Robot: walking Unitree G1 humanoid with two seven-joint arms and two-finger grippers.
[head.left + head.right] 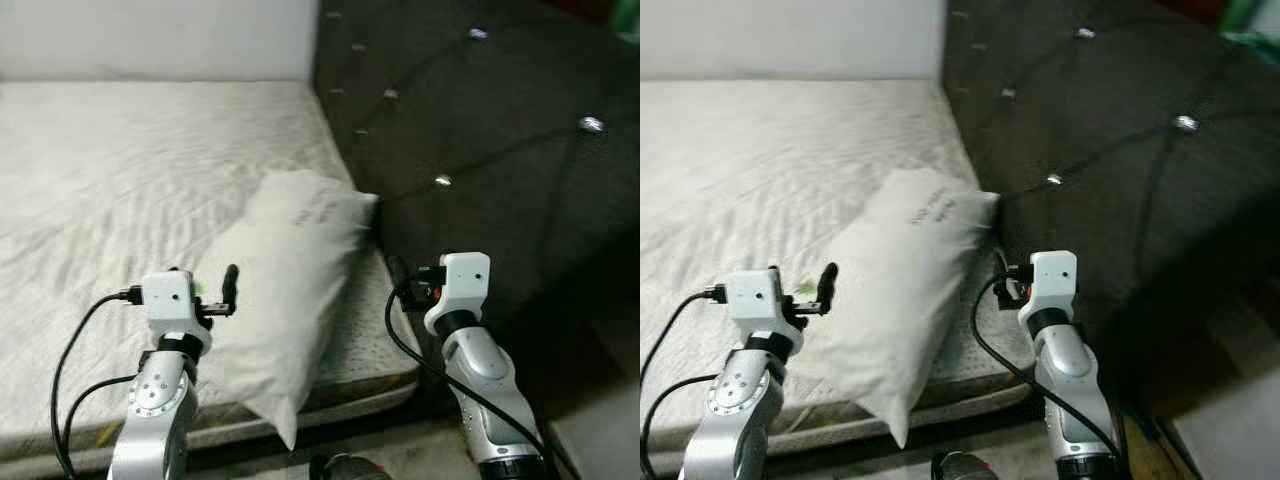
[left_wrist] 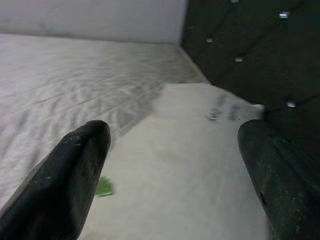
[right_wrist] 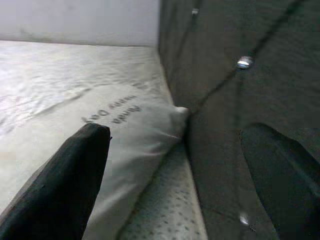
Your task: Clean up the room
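A white pillow point(image 1: 290, 290) with dark print lies on the bare mattress point(image 1: 120, 170), its near corner hanging over the front edge. My left gripper point(image 1: 222, 298) hovers at the pillow's left side, open, with the pillow point(image 2: 190, 165) between and beyond its fingers point(image 2: 75, 170). A small green scrap point(image 2: 104, 187) lies by the pillow's edge. My right gripper point(image 1: 400, 278) is open at the pillow's right side, next to the dark headboard point(image 1: 480, 150), with nothing between its fingers point(image 3: 70, 185).
The tufted headboard with shiny buttons rises at the right of the mattress. A pale wall point(image 1: 150, 35) runs behind the bed. Bare floor point(image 1: 600, 430) shows at the lower right, and a dark object point(image 1: 345, 468) sits at the bed's foot.
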